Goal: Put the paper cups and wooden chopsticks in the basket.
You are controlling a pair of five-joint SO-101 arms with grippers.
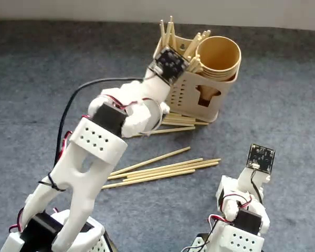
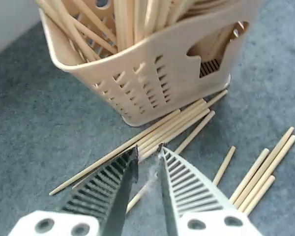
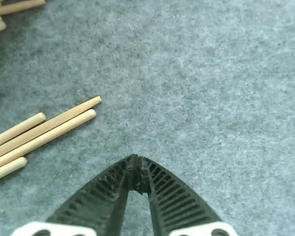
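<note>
L arm's black gripper (image 2: 147,150), fingers barely apart & empty, is hovering over pale wooden chopsticks (image 2: 172,125) beside the beige slotted plastic basket (image 1: 199,100), upper centre, tan paper cups (image 1: 220,52) inside. Pickup is likely calling for a lower, exact pinch. R gripper (image 3: 136,164), closed, empty, is sitting lower right. L arm is hiding some sticks.

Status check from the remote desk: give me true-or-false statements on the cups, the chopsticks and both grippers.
1. The paper cups sit stacked inside the basket. True.
2. The left gripper is barely open, over loose chopsticks beside the basket. True.
3. Every chopstick is already in the basket. False: one bundle lies against the basket's foot and another farther out on the carpet.
4. The right gripper holds a chopstick. False: it is shut on nothing, above bare carpet.
</note>
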